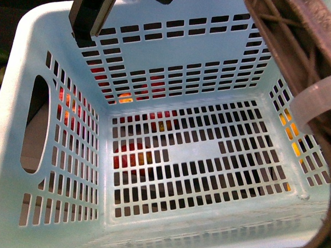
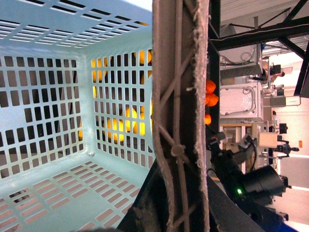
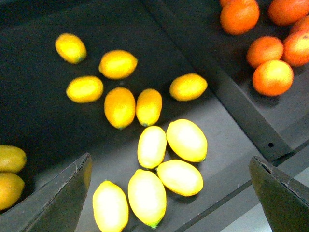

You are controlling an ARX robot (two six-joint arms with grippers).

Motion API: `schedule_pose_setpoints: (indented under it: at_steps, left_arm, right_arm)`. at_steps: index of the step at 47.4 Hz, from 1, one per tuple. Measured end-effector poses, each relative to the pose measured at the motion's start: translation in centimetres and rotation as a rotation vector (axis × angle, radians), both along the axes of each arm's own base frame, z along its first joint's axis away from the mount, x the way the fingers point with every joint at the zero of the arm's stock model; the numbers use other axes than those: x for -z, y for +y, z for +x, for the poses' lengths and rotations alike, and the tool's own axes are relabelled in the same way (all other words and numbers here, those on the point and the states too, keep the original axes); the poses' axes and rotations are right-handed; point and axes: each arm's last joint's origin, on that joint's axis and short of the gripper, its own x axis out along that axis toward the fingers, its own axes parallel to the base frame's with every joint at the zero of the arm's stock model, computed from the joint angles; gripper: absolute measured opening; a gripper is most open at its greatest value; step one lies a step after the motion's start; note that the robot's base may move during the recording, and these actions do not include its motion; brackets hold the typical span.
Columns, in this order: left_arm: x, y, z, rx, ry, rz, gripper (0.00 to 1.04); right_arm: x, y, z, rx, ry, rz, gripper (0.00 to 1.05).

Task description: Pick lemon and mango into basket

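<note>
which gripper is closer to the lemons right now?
Right. The right gripper hangs open directly over the lemons in the dark bin. The left gripper is at the brown handle of the basket, yellow fruit showing only through its slots.

There is one basket [image 1: 174,45]. I count eleven lemons [image 3: 119,106], and two darker yellow fruits [image 3: 9,158] cut by the picture edge. Of tangerines [image 3: 273,77] at least six show, some only partly in view.

A mock shop inside a lab: a shopping basket [image 1: 174,47], dark divided bins [image 3: 34,111] of loose lemons [image 3: 119,106] and tangerines [image 3: 273,76], and, beyond the basket, black framing [image 2: 260,36] and white machines [image 2: 239,99].
</note>
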Motion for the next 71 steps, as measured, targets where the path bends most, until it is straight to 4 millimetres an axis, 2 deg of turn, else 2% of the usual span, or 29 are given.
schedule_pose_setpoints:
  at_steps: [14, 19, 24, 31, 37, 48, 58, 71]
  left_arm:
    - [0.0, 0.0, 0.0, 0.000, 0.000, 0.000, 0.06]
    - [0.0, 0.0, 0.0, -0.001, -0.001, 0.001, 0.06]
    - [0.0, 0.0, 0.0, 0.000, 0.000, 0.000, 0.06]
    - [0.0, 0.0, 0.0, 0.000, 0.000, 0.000, 0.06]
    - [0.0, 0.0, 0.0, 0.000, 0.000, 0.000, 0.06]
    - [0.0, 0.0, 0.0, 0.000, 0.000, 0.000, 0.06]
    - [0.0, 0.0, 0.0, 0.000, 0.000, 0.000, 0.06]
    - [0.0, 0.0, 0.0, 0.000, 0.000, 0.000, 0.06]
  right_arm:
    - [5.9, -4.1, 6.3, -0.081, 0.160, 0.054, 0.96]
    - [7.1, -5.4, 8.8, -0.105, 0.170, 0.058, 0.96]
    - [8.3, -6.7, 12.2, -0.144, 0.176, 0.057, 0.96]
    - [10.2, -7.4, 16.0, -0.212, 0.207, 0.063, 0.96]
    - [12.0, -7.2, 18.4, -0.250, 0.233, 0.077, 0.96]
    - [14.6, -7.1, 21.1, -0.256, 0.240, 0.112, 0.96]
    - [15.8, -7.1, 22.9, -0.245, 0.250, 0.123, 0.96]
    - [16.5, -7.3, 24.2, -0.230, 0.260, 0.129, 0.96]
